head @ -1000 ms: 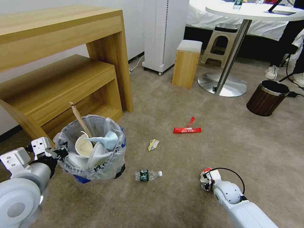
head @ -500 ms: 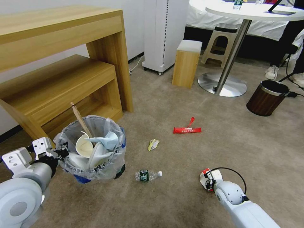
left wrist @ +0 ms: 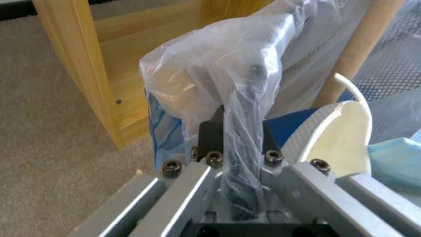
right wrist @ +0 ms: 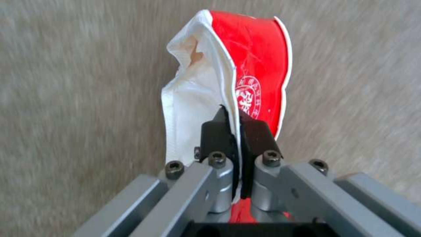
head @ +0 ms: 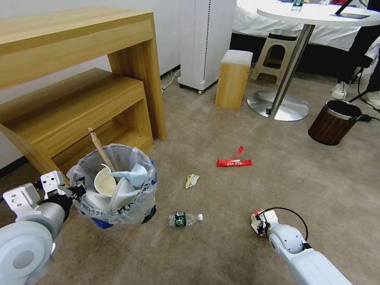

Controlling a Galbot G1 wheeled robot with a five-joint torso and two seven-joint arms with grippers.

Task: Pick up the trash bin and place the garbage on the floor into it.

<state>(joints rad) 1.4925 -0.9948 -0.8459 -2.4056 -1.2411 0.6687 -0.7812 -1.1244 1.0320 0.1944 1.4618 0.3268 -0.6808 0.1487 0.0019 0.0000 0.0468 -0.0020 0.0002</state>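
The trash bin (head: 147,215), black with a clear blue-edged liner, is at the near left, held up off the beige floor (head: 245,190). My left gripper (head: 76,190) is shut on its rim (left wrist: 245,98) through the plastic. Inside are a paper cup (head: 105,183), a wooden stick (head: 101,149), a pale blue mask (head: 133,174) and white slippers (head: 123,193). My right gripper (head: 258,226) hangs low over the carpet, shut on a red-and-white paper cup. On the floor lie a red wrapper (head: 233,162), a small yellow-green wrapper (head: 191,181) and a green-label bottle (head: 185,219).
A wooden desk with a lower shelf (head: 79,99) stands right behind the bin. Farther back are a white tower unit (head: 206,43), a wooden box stool (head: 233,79), a round table's metal base (head: 278,106) and a brown wood-grain bin (head: 333,122). Open carpet lies between the arms.
My right arm has shifted very slightly and its gripper has closed on the red-and-white paper cup. The bin, the left gripper and the litter on the floor have not moved.
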